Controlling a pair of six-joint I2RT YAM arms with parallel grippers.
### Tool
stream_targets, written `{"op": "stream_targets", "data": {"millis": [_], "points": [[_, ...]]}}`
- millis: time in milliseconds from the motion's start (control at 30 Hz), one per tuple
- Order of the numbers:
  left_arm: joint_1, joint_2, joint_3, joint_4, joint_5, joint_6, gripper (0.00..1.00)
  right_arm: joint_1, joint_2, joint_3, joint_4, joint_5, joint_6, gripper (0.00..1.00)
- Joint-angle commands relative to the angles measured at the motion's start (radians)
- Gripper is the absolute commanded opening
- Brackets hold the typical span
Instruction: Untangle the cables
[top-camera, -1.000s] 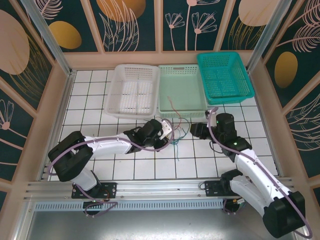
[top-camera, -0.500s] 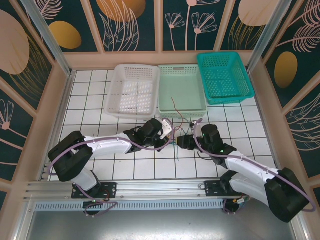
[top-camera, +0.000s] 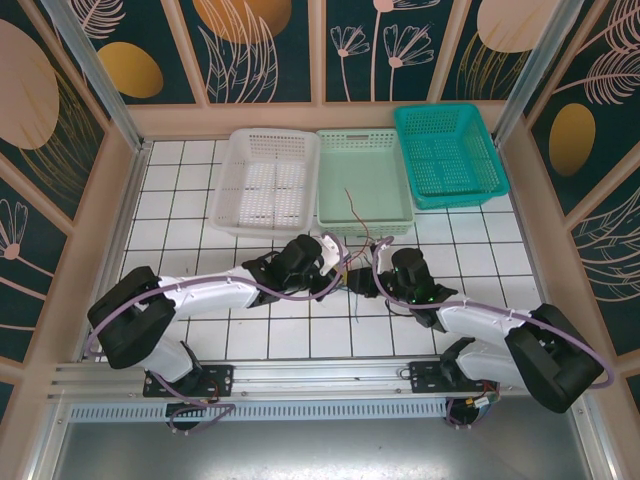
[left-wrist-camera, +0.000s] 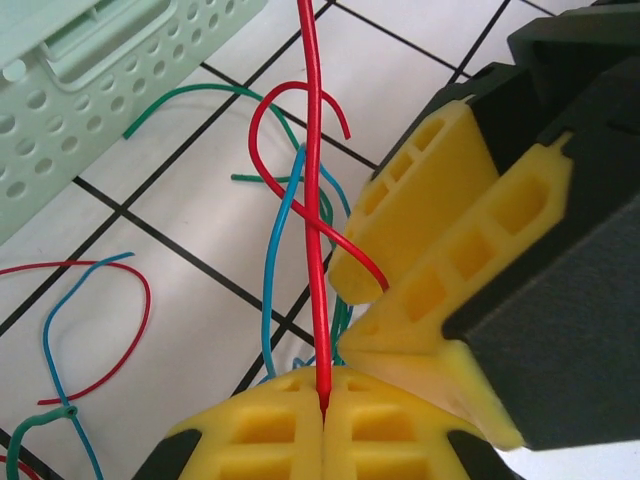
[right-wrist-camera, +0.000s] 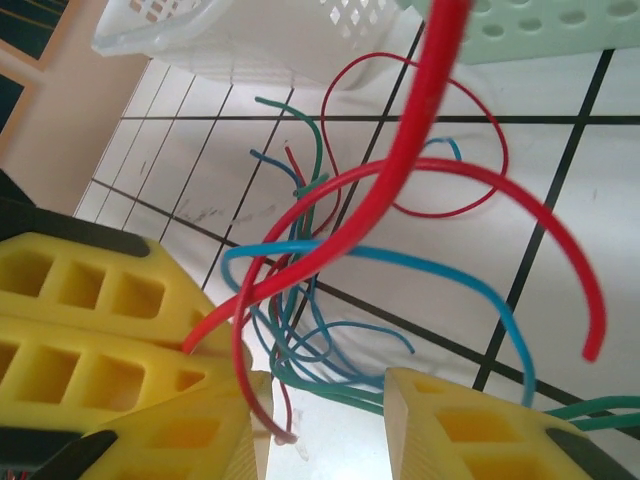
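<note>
The cables (top-camera: 352, 272) lie in a small tangle of red, green and blue on the white tiles between the two arms. My left gripper (left-wrist-camera: 325, 405) is shut on a red cable (left-wrist-camera: 313, 200), which runs straight up from its closed yellow fingertips. A blue cable (left-wrist-camera: 280, 260) and a green cable (left-wrist-camera: 200, 95) loop beside it. My right gripper (right-wrist-camera: 325, 430) stands open right against the left one, its yellow fingers (right-wrist-camera: 470, 430) either side of green strands (right-wrist-camera: 340, 385) and blue strands (right-wrist-camera: 420, 265). A thick-looking red cable (right-wrist-camera: 420, 110) crosses above.
Three baskets line the far side: a white basket (top-camera: 265, 180), a light green basket (top-camera: 362, 180) and a teal basket (top-camera: 447, 150). One red strand reaches past the light green basket's front rim (top-camera: 365, 226), over its inside. Wooden walls enclose the tiled floor.
My right gripper has swung left and down to meet the left gripper at the tangle, its jaws now a little narrower. The left gripper has stayed shut on the red cable, barely moving.
</note>
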Motion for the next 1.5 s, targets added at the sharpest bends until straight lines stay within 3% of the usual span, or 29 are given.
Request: {"op": "stream_targets", "data": {"millis": [0, 133, 300, 467, 700, 1100, 1167, 1267, 1467], "points": [[0.001, -0.03, -0.023, 0.055, 0.026, -0.025, 0.0, 0.008, -0.011, 0.006, 0.063, 0.024, -0.015, 0.35], [0.001, -0.031, -0.036, 0.082, 0.044, -0.04, 0.0, 0.008, -0.004, 0.002, 0.117, 0.015, -0.001, 0.31], [0.001, -0.049, -0.045, 0.08, 0.033, -0.046, 0.0, 0.01, 0.013, 0.006, 0.059, 0.042, 0.01, 0.0], [0.001, -0.113, -0.04, 0.018, -0.051, -0.02, 0.0, 0.006, -0.005, -0.013, -0.056, 0.107, 0.048, 0.0], [0.003, -0.227, -0.029, -0.062, -0.147, 0.023, 0.0, -0.001, -0.019, -0.072, -0.066, 0.149, 0.127, 0.0], [0.005, -0.362, -0.057, 0.003, -0.1, -0.013, 0.0, -0.01, 0.176, 0.034, -0.13, 0.147, 0.126, 0.0], [0.005, -0.379, -0.054, 0.005, -0.106, -0.016, 0.0, -0.01, 0.167, 0.036, -0.134, 0.141, 0.116, 0.13], [0.004, -0.406, -0.049, 0.016, -0.131, -0.022, 0.0, -0.01, 0.121, 0.042, -0.179, 0.151, 0.09, 0.44], [0.004, -0.452, -0.051, 0.065, -0.148, -0.03, 0.01, -0.01, -0.094, 0.062, -0.362, 0.191, 0.017, 0.65]]}}
